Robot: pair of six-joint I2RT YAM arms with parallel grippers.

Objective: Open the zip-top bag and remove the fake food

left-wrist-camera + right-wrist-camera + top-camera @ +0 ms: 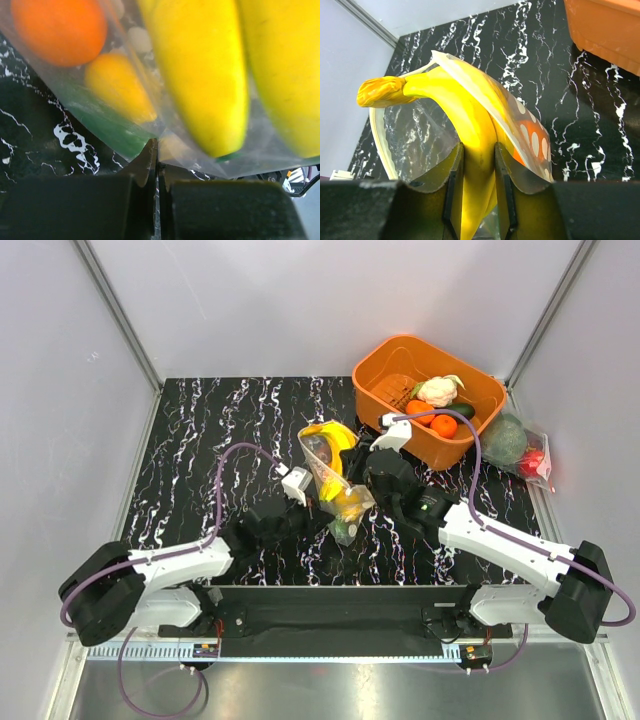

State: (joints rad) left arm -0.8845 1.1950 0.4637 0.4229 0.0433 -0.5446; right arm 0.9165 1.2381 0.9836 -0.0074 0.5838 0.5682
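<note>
The zip-top bag point(335, 490), a clear plastic pouch printed with pale round dots, is held up above the black marbled table point(200, 440) just near-left of the orange plastic bin point(455, 448), with its mouth gaping.

The right hand point(479, 165) is clamped on the pair of yellow plastic bananas point(465, 105) that juts from that mouth. The left hand point(156, 150) is fully closed at the bag's end farthest from the bin, apparently pinching a fold of film.

**Risks**
- The dotted film drapes over the bananas beside the right hand's fingers. If it is caught in that grip, a pull would likely drag the bag along.
- The left pinch has only thin, slick film, so it could slip and the whole bag would lift further.
- Once the bananas clear the mouth, the round fruit might roll out loose.

**Counts**
- In the bag:
  - two bananas joined at one stem
  - one glossy orange round fruit point(60, 30)
  - one small yellow-orange piece point(117, 87)
  - one dark-green vegetable point(110, 130)
- In the bin:
  - one white cauliflower point(437, 390)
  - two orange fruits point(444, 425)
  - some items too small to tell
- Beyond the bin: one undotted clear bag point(520, 445)
</note>
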